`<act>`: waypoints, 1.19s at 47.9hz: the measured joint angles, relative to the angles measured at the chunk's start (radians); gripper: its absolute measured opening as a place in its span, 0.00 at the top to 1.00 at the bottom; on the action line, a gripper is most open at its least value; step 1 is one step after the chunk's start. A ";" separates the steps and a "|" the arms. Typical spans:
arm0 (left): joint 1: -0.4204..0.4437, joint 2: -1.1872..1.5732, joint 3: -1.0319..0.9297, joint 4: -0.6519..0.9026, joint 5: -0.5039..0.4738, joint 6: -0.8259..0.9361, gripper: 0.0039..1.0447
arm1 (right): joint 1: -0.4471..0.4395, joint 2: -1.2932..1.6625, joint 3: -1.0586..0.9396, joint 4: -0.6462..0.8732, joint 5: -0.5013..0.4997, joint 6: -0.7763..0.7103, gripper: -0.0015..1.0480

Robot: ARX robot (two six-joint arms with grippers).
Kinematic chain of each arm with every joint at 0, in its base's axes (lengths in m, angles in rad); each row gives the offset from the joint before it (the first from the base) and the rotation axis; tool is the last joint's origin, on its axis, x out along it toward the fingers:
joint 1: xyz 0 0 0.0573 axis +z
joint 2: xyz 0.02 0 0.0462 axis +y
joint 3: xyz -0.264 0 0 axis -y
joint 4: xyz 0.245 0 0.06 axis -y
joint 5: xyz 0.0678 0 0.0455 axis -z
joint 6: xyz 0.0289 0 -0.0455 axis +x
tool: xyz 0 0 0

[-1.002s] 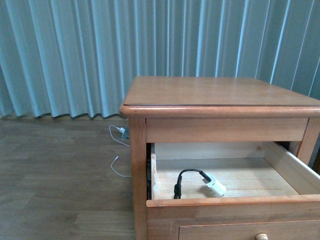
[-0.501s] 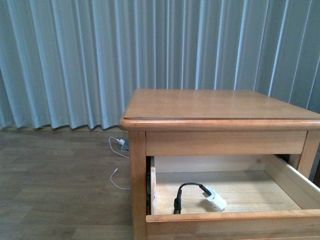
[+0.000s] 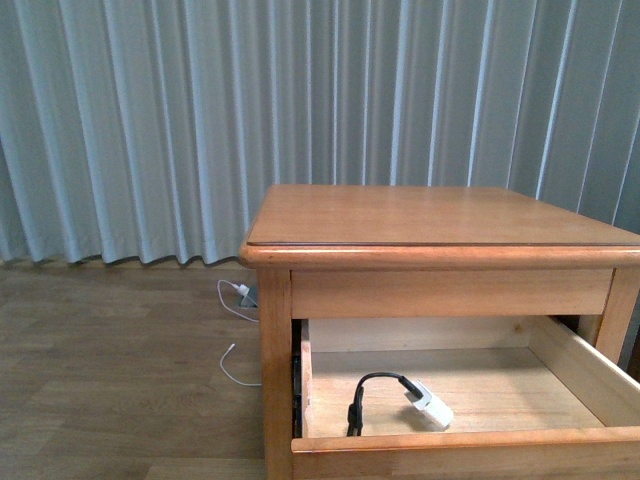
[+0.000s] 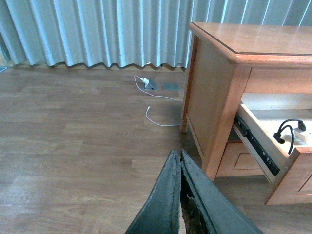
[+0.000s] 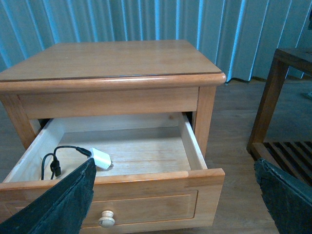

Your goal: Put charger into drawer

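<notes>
Ahead of my dark right gripper (image 5: 174,165) I see a white charger (image 5: 100,159), black cable (image 5: 55,169), honey-coloured drawer (image 5: 161,185), pale inside.

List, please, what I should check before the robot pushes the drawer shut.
1. Charger lies inside the drawer: ok.
2. Black cable within the drawer walls, nothing over the rim: ok.
3. Right gripper open and empty: ok.
4. Left gripper shut, clear of the drawer: ok.
5. Drawer closed: not ok, it stands open.
</notes>
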 joint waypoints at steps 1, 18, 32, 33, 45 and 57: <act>0.000 -0.002 -0.002 0.000 0.000 0.000 0.96 | 0.000 0.000 0.000 0.000 0.000 0.000 0.08; 0.000 -0.048 -0.042 0.006 0.000 0.000 0.96 | 0.000 -0.001 0.000 0.000 0.000 0.000 0.08; 0.000 -0.048 -0.042 0.006 0.000 0.000 0.77 | 0.002 0.060 0.077 -0.264 0.000 -0.051 0.08; 0.000 -0.048 -0.042 0.006 0.000 0.000 0.72 | 0.002 0.078 0.084 -0.276 -0.004 -0.051 0.08; 0.000 -0.048 -0.042 0.006 0.000 0.000 0.22 | 0.033 0.526 0.251 -0.191 -0.073 -0.034 0.08; 0.000 -0.048 -0.042 0.006 0.000 0.002 0.05 | 0.084 0.938 0.433 -0.153 -0.106 0.011 0.08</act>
